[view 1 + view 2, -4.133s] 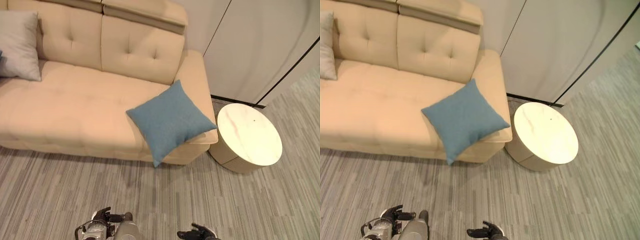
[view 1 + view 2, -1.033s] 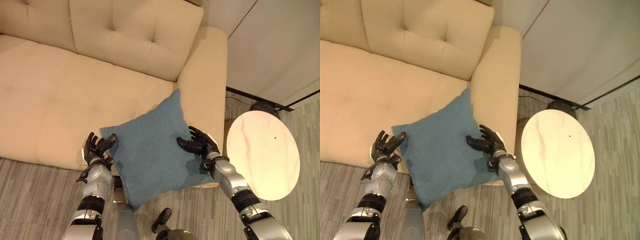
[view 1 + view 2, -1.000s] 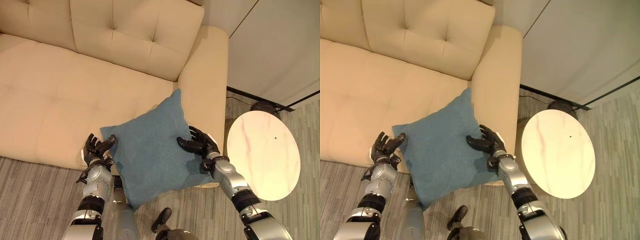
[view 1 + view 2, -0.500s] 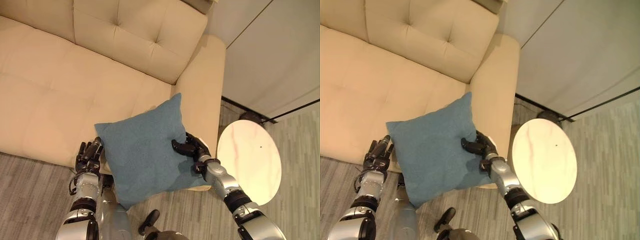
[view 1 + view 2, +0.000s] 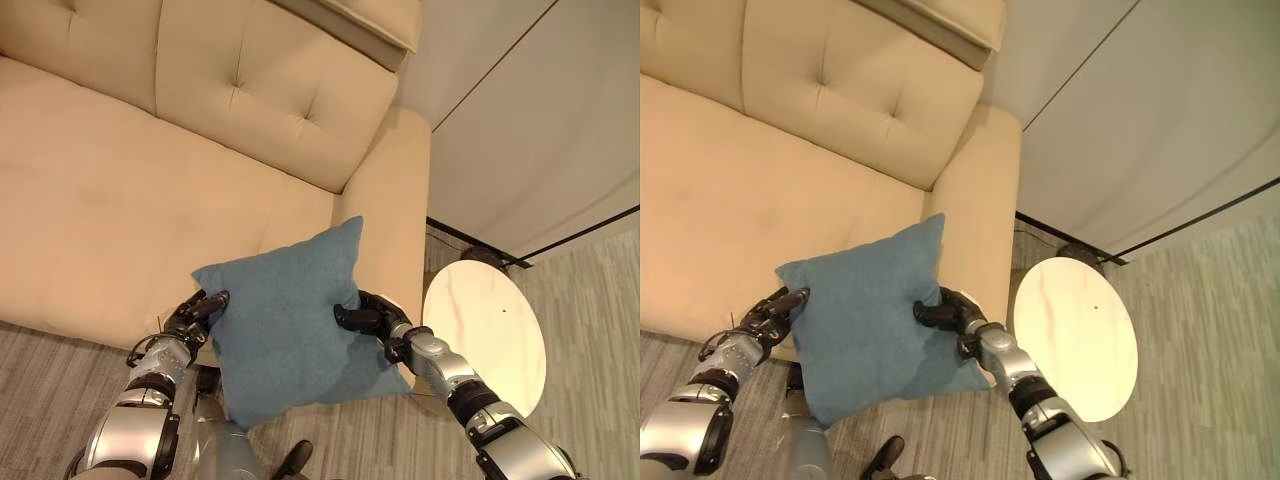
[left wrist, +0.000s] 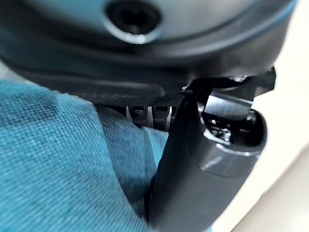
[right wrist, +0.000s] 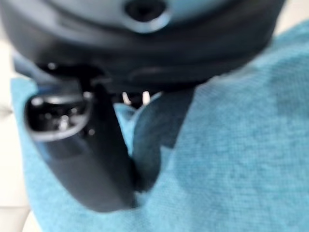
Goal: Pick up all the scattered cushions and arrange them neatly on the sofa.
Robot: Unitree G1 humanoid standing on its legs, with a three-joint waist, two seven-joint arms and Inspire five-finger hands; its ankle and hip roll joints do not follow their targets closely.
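A blue square cushion (image 5: 285,320) hangs over the front right corner of the beige sofa (image 5: 120,200), between both open hands. My left hand (image 5: 192,312) is open around its left edge, thumb (image 6: 193,164) pressed into the blue cloth (image 6: 58,164). On the opposite side my right hand (image 5: 368,316) is open around the right edge, its thumb (image 7: 82,145) and fingers not yet closed on the fabric (image 7: 231,145). The cushion's lower corner points down past the seat front.
A round pale side table (image 5: 485,335) stands on the floor right of the sofa arm (image 5: 395,210). A white wall panel (image 5: 540,110) runs behind it. Grey striped carpet (image 5: 50,380) lies in front of the sofa.
Both hands have moved to the cushion's edges. The camera has shifted, so the sofa and table sit differently in view.
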